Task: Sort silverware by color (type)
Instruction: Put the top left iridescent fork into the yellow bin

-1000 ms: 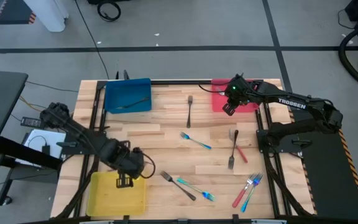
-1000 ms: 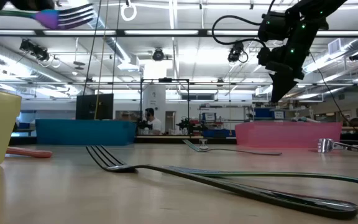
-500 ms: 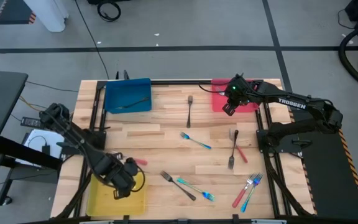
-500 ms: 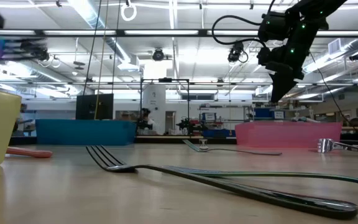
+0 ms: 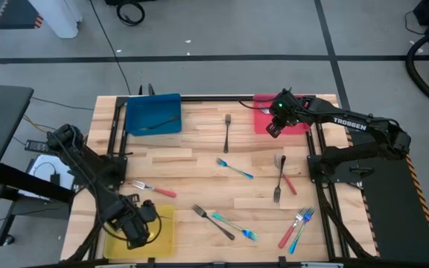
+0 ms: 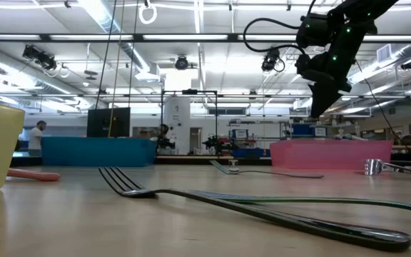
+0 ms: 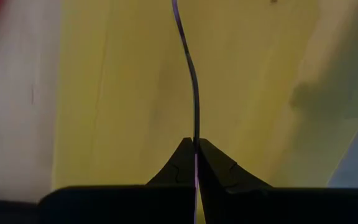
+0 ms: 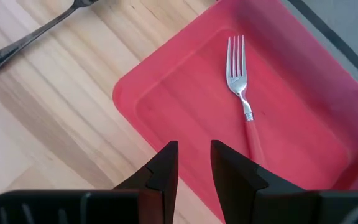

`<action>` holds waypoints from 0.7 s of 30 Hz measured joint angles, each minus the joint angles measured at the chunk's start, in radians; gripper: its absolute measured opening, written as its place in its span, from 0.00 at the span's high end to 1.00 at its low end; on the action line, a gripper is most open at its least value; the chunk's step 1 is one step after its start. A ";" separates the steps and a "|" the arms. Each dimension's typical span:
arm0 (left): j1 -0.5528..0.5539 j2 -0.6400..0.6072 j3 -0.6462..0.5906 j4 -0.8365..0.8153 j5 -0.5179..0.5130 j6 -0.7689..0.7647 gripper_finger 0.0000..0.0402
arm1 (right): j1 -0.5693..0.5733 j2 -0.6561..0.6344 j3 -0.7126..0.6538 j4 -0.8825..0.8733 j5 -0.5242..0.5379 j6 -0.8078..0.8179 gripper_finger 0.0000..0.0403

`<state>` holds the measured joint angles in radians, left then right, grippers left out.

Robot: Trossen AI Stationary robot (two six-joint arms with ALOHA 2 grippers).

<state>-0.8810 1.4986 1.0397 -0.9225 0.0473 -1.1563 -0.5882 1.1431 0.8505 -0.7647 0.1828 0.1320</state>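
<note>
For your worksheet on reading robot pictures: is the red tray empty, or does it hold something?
Not empty. The right wrist view shows one red-handled fork lying flat inside the red tray, with the right pincer open above the tray's edge.

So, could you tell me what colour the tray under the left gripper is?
Yellow tray; left wrist view.

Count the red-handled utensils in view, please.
4. A fork in the red tray; a second beside the yellow tray; a third by a dark fork, right of centre; a fourth beside a blue-handled fork, lower right in the high view. Others may be hidden.
</note>
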 joint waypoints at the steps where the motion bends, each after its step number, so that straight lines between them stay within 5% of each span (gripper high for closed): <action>1: 0.000 0.000 0.000 -0.012 0.000 -0.011 0.99 | 0.000 0.000 0.000 0.000 0.000 0.009 0.75; 11: 0.001 0.000 0.000 -0.085 -0.020 -0.006 0.98 | 0.000 0.000 0.000 0.000 -0.004 0.081 0.74; 21: 0.002 0.000 0.000 -0.085 -0.038 0.025 0.81 | 0.013 0.000 0.000 -0.020 -0.097 0.203 0.74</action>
<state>-0.8795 1.4986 1.0397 -1.0072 0.0095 -1.1316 -0.5756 1.1431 0.8505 -0.7847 0.0858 0.3349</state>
